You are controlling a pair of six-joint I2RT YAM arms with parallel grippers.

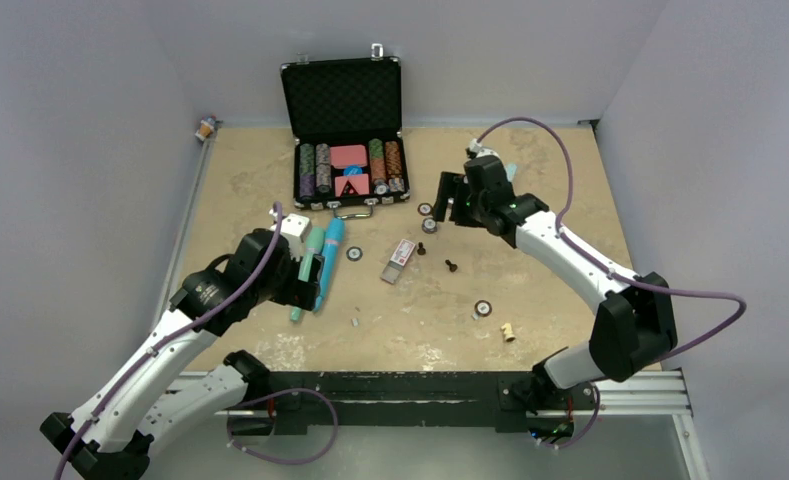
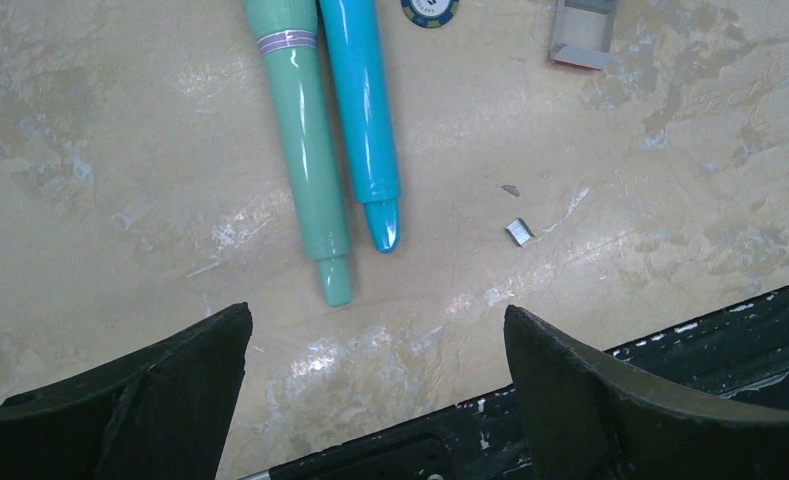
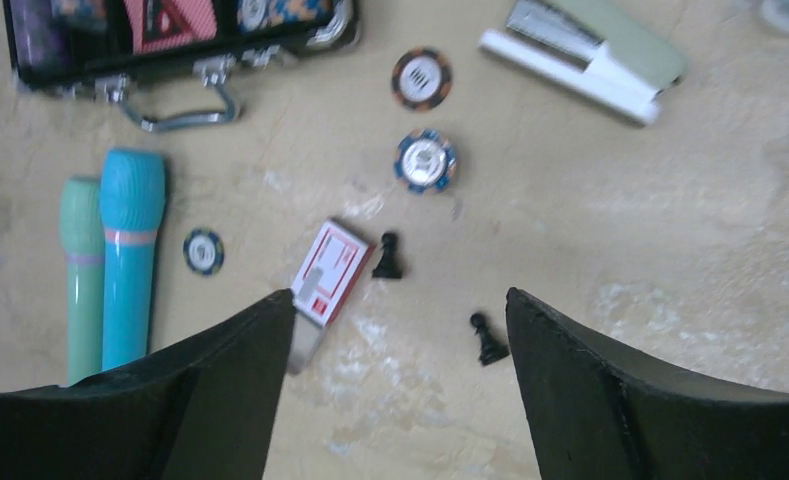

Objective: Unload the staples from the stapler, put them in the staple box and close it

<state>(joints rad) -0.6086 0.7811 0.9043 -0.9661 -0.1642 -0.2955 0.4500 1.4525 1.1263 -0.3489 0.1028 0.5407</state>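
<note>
The staples (image 2: 518, 232) are a tiny silver strip lying on the table right of the marker tips; in the top view they (image 1: 356, 322) lie in front of the markers. The pale green and white stapler (image 3: 580, 55) lies closed at the top right of the right wrist view. In the top view the right arm mostly hides it. My left gripper (image 2: 375, 330) is open and empty, near the table's front edge, with the staples ahead and to its right. My right gripper (image 3: 400, 310) is open and empty, raised over the middle of the table, well short of the stapler.
A green marker (image 2: 305, 150) and a blue marker (image 2: 365, 110) lie side by side ahead of my left gripper. A red-and-white staple box (image 3: 328, 272), two black pawns (image 3: 388, 256) and loose poker chips (image 3: 425, 160) lie mid-table. An open chip case (image 1: 345, 130) stands at the back.
</note>
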